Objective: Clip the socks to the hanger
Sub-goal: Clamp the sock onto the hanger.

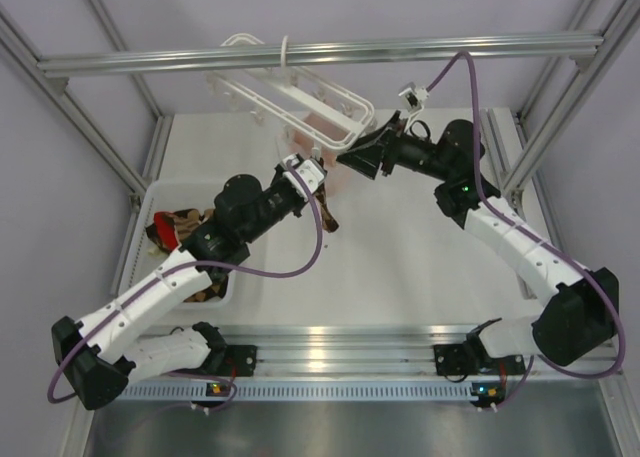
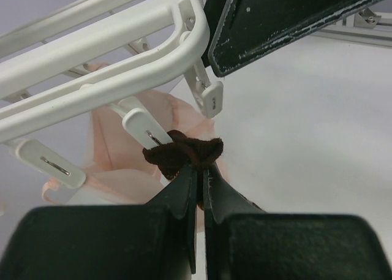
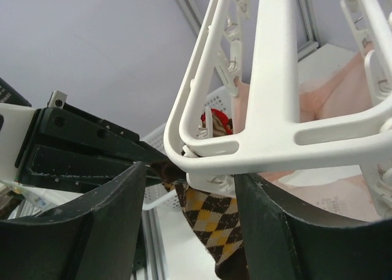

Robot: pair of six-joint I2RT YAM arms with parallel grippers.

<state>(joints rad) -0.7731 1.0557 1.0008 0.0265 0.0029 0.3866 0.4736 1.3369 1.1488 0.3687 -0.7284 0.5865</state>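
Note:
The white hanger [image 1: 300, 97] hangs by its hook from the overhead rail. My left gripper [image 1: 318, 180] is shut on the dark brown cuff of an argyle sock [image 2: 184, 152] and holds it up against a hanger clip [image 2: 144, 127]. The rest of the sock [image 1: 327, 212] dangles below. In the right wrist view the sock [image 3: 214, 225] hangs under the hanger's corner [image 3: 269, 108]. My right gripper [image 1: 350, 164] is open, its jaws [image 3: 196, 188] on either side of a clip [image 3: 217, 183] at that corner, and it holds nothing. More socks [image 1: 185, 222] lie in the basket.
A white basket [image 1: 150, 192] stands at the table's left, under my left arm. A pale pink bag lies on the table behind the hanger. Aluminium frame posts stand at both sides and a rail [image 1: 450, 49] crosses above.

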